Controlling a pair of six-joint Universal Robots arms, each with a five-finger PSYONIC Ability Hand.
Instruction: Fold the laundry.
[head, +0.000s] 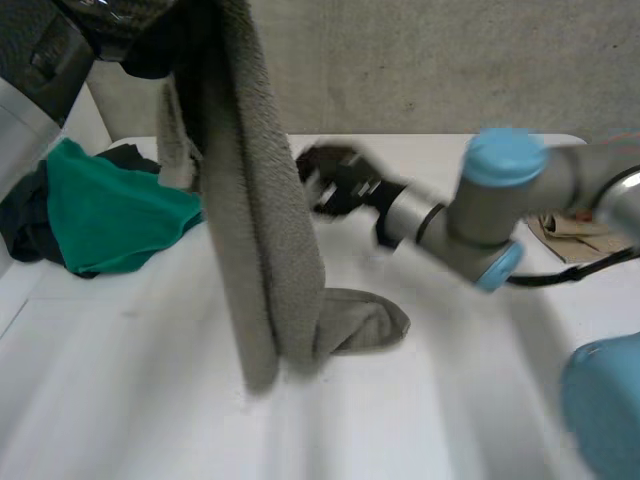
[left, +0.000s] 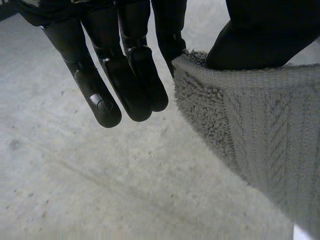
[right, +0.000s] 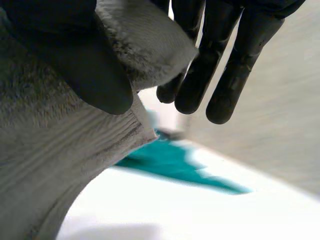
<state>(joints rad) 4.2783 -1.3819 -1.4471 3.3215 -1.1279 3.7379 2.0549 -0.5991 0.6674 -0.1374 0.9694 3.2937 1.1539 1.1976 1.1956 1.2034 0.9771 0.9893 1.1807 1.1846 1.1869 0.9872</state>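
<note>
A grey towel (head: 255, 220) hangs in a long fold from my left hand (head: 150, 45), held high at the left. Its lower end rests crumpled on the white table (head: 130, 380). In the left wrist view the thumb and one finger pinch the towel's (left: 265, 135) top corner, while the other fingers (left: 125, 75) hang straight beside it. My right hand (head: 335, 180) reaches in from the right to the towel's right edge, about halfway up. In the right wrist view its thumb (right: 85, 65) presses the towel's (right: 45, 150) edge against a finger, the remaining fingers straight.
A pile of teal cloth (head: 110, 210) and dark cloth lies at the table's left; the teal cloth (right: 170, 160) is also below the towel in the right wrist view. A beige item (head: 575, 235) lies at the right edge. A concrete wall stands behind the table.
</note>
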